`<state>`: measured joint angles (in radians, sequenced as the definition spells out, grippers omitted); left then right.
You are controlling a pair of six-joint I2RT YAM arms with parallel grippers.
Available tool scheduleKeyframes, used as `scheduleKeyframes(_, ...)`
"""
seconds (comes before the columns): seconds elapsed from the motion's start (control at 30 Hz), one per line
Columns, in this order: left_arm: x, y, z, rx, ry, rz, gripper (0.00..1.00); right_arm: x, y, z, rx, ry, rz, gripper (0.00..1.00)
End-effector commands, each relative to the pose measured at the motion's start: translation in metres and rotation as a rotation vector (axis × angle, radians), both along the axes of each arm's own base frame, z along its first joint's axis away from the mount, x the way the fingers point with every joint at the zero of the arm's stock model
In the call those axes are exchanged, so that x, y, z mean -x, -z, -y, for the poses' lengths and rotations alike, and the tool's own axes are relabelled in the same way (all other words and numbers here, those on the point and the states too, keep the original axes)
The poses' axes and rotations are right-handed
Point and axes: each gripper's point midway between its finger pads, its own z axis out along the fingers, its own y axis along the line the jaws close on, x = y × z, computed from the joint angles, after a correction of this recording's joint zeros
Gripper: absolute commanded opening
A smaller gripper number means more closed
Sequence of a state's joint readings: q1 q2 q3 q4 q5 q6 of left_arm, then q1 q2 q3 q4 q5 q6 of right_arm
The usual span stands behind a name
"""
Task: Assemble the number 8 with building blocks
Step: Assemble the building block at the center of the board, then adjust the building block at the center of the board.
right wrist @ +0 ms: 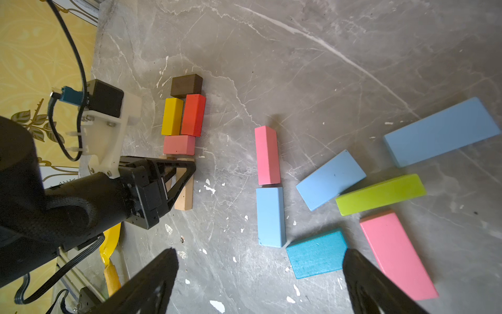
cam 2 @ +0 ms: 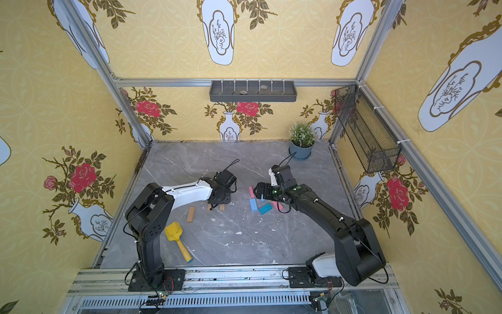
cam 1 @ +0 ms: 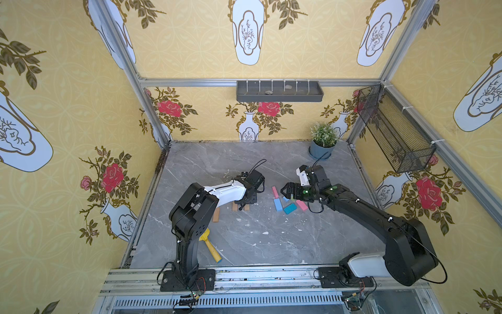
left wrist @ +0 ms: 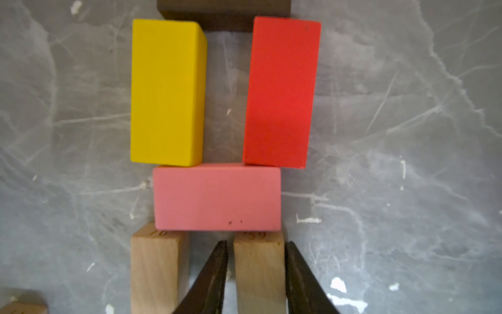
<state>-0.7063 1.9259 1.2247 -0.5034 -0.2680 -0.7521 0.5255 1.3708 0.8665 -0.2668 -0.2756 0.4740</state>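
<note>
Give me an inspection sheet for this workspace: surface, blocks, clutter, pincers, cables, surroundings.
Surface: grey marble tabletop, white flecks scattered.
Job's things: dark brown block, yellow block, red block, pink crossbar block and two tan blocks form a partial figure; spare tan block apart; loose: pink blocks, light blue blocks, teal block, green block.
Clutter: yellow toy shovel, potted plant.
Grippers: left pincer flanks second tan block, grip unclear; right pincer open over loose blocks.
Cables: black cable loops at left wrist, clear of blocks.
Surroundings: floral wallpaper, grey wall tray, black mesh basket.

Left gripper [left wrist: 256,243] ajar, right gripper [right wrist: 260,251] wide
</note>
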Motion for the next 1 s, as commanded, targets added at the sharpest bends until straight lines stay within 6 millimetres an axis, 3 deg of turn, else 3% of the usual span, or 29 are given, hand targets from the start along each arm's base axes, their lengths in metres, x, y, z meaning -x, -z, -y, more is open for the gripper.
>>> scheduleKeyframes(0.0,0.005,-0.008,-0.002,0.011,-0.005,-0.004,0.38,-0.002,-0.003,-0.002,-0.006,-0.002,0.011,0.98)
scheduleKeyframes(0.3,0.006,-0.054,-0.005,0.051,-0.003,0.086,0.43,-0.003,-0.004,-0.003,-0.013,-0.003,0.012,0.98)
scheduleKeyframes(0.53,0.017,-0.092,-0.033,0.042,-0.024,0.196,0.57,-0.002,-0.005,-0.013,-0.016,-0.030,0.020,0.97)
scheduleKeyframes(0.67,0.026,-0.106,-0.061,0.032,-0.062,0.236,0.73,-0.001,-0.003,-0.036,0.044,-0.062,0.046,0.98)
scheduleKeyframes(0.77,0.034,-0.108,-0.085,0.028,-0.104,0.254,0.84,0.001,0.003,-0.066,0.110,-0.100,0.057,0.97)
scheduleKeyframes(0.97,0.049,-0.117,-0.126,0.040,-0.186,0.300,1.00,0.001,0.029,-0.115,0.267,-0.095,0.041,0.97)
